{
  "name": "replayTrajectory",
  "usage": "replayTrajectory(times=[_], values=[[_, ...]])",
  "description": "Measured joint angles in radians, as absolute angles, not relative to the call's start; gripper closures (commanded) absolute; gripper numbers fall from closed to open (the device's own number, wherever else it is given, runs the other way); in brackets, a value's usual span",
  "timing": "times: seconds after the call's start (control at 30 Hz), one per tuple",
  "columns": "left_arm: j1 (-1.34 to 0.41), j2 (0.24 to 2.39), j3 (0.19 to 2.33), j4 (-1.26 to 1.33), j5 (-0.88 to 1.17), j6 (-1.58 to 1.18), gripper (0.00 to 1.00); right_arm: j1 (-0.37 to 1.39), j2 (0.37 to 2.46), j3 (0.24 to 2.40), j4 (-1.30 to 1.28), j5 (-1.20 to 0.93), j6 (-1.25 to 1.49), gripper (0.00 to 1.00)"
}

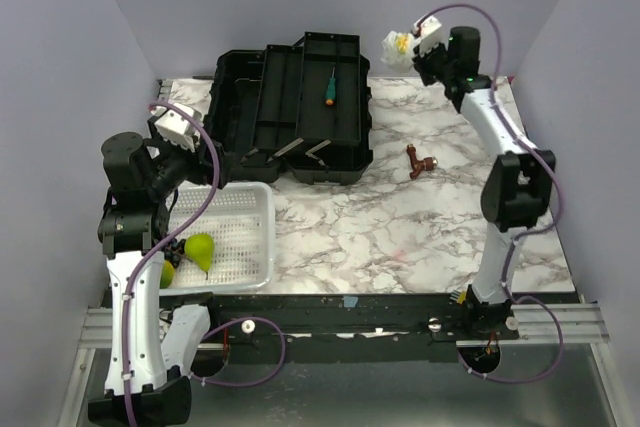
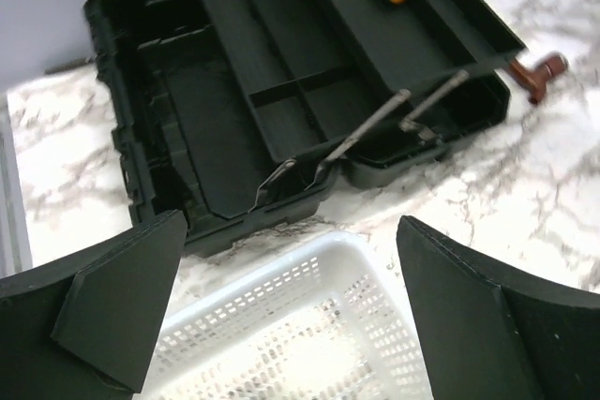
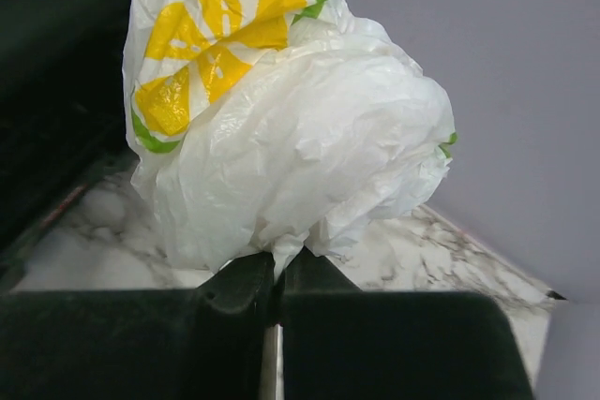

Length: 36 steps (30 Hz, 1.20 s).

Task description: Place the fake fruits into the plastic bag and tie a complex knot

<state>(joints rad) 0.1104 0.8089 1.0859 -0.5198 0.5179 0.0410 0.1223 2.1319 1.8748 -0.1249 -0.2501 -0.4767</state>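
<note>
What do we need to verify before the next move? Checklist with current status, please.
1. Bag grip: ok, right jaws shut on the lower edge of the plastic bag.
2. Bag mouth open for loading: not ok, the bag is a crumpled wad.
3. Bag handles findable: cannot tell, none stands out from the wad.
4. Free picker: ok, left jaws open and empty, over the far edge of the white basket.
5. Pick targets: ok, two fake fruits lie in the basket's near-left corner.
6. Further fruits: cannot tell, that corner is partly hidden in the top view.
</note>
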Motion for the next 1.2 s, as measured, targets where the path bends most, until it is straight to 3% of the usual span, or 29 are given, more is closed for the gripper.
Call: replayTrajectory(times=[0.23, 0.43, 0.73, 1.0, 1.07, 1.17, 1.2], values=[[0.053, 0.765, 1.098, -0.592, 0.754, 0.368, 0.02, 0.116, 1.625, 1.749, -0.443, -0.463, -0.408, 0.99], [-0.307, 0.730, 1.117, -0.649, 0.743, 0.665, 0.02, 0.134, 1.312, 1.451, -0.686, -0.724, -0.263, 0.99], [-0.897, 0.863, 1.049, -0.532, 0.450, 0.835, 0.01, 0.167, 1.257, 1.096, -0.771, -0.984, -0.056, 0.99], [-1.120, 1.155, 1.121, -0.408, 0.216, 0.813, 0.04, 0.318, 1.295, 1.082, -0.794, -1.079, -0.046, 0.99], [-1.132, 1.193, 1.122, -0.389, 0.177, 0.809, 0.18, 0.344, 1.312, 1.096, -0.810, -1.085, -0.064, 0.99], [-1.131, 1.226, 1.121, -0.382, 0.122, 0.796, 0.87, 0.361, 1.316, 1.111, -0.839, -1.085, -0.104, 0.99], [-1.121, 1.226, 1.119, -0.385, 0.116, 0.780, 1.00, 0.361, 1.316, 1.116, -0.853, -1.085, -0.120, 0.99]])
